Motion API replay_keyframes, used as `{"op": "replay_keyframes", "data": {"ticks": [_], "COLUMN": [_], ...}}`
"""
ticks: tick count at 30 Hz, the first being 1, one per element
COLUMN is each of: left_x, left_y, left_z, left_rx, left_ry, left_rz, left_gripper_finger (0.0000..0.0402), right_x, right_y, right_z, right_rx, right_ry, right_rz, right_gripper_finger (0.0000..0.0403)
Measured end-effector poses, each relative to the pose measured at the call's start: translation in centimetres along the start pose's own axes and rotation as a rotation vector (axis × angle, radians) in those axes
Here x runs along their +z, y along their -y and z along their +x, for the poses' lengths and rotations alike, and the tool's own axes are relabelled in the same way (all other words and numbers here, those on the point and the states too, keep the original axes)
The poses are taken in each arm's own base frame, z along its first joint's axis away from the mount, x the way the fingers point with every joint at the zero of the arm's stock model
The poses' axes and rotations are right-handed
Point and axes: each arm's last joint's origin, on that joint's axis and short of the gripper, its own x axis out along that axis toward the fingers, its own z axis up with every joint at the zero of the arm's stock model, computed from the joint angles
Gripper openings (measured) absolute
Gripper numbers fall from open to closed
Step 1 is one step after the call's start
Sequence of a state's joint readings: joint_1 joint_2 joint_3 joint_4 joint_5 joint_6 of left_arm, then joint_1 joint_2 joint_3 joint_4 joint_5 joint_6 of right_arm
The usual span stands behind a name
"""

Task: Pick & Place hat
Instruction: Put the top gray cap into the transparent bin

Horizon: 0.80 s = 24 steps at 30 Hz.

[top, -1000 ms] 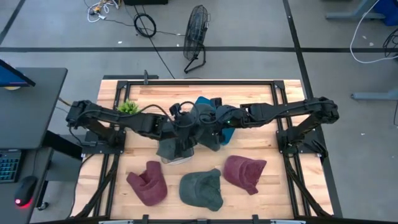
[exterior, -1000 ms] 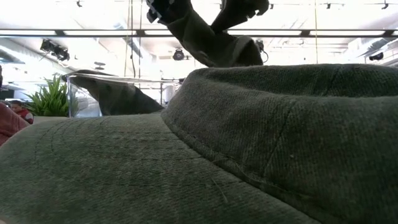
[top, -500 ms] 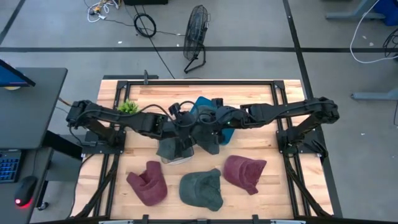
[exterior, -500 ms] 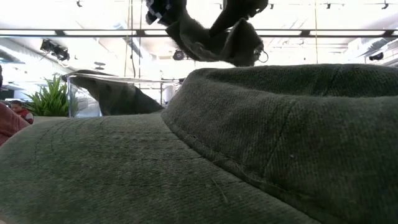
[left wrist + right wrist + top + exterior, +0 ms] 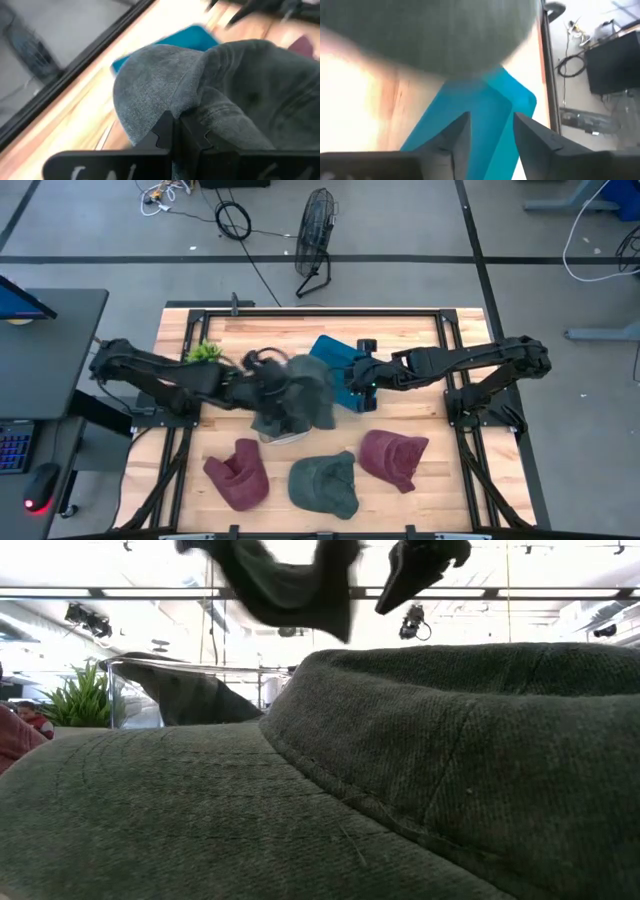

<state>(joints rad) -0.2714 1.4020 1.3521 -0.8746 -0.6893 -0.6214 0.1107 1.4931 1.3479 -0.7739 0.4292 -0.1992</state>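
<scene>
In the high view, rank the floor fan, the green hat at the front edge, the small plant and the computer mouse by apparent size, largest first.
1. Floor fan and green hat: too close to separate.
2. Small plant and computer mouse: about alike, both far smaller.

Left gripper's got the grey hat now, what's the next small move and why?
Probably carry it clear before lowering: the left gripper is shut on the grey hat, which hangs above the table, and the right gripper stands open beside it, over the blue tray.

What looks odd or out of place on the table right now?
One green hat lies against the low camera and fills most of its view. Otherwise nothing stands out: the left gripper holds a grey-green hat up, and the right gripper is open beside it.
</scene>
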Motion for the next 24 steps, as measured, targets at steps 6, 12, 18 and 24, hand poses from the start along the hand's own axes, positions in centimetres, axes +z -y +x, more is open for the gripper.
{"op": "replay_keyframes", "data": {"ticks": [6, 12, 18, 24], "left_x": [-3.0, -4.3, -5.1, -6.3], "left_y": [-1.7, -0.7, 0.9, 2.4], "left_z": [-3.1, -2.4, 0.7, 5.5], "left_rx": [0.115, 0.181, 0.257, 0.309], "left_ry": [-0.155, -0.223, -0.3, -0.441], "left_rz": [-0.044, -0.011, 0.025, 0.033], "left_gripper_finger": [0.0013, 0.0016, 0.0013, 0.002], "right_x": [-0.5, -0.5, -0.5, -0.5], "right_y": [-0.3, -0.3, -0.3, -0.3], "right_z": [-0.8, -0.9, -0.9, -0.9], "right_rx": [0.015, 0.016, 0.016, 0.018], "right_ry": [-0.028, -0.025, -0.025, -0.024], "right_rz": [0.004, 0.005, 0.005, 0.005], "right_gripper_finger": [0.0155, 0.0155, 0.0155, 0.0156]}}
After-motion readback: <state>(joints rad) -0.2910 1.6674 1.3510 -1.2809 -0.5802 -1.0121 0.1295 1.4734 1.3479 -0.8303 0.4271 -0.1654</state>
